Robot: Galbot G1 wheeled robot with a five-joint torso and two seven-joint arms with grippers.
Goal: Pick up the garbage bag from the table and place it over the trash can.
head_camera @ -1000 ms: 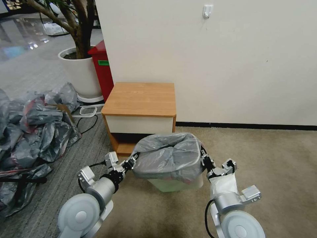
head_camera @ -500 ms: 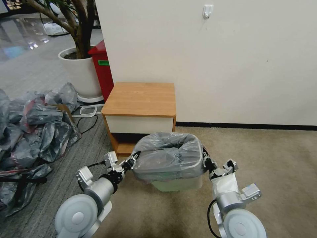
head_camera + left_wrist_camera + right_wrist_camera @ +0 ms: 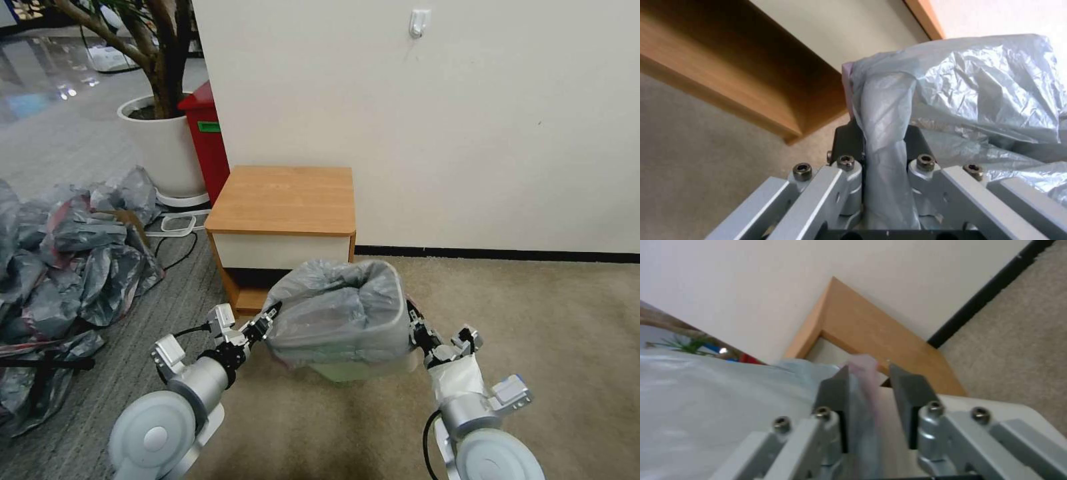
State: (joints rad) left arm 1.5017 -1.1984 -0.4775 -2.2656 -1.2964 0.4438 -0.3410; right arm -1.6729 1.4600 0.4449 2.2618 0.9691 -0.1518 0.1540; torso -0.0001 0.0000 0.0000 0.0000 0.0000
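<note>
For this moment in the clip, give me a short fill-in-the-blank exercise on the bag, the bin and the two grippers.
1. The garbage bag is draped over the mouth of the ____.
2. The left gripper and the right gripper hold the bag by opposite ____.
3. The table stands against the ____, with no bag on its top.
4. In the left wrist view, a twisted strip of ____ runs between the jaws.

Missing words: trash can; sides; wall; bag
</note>
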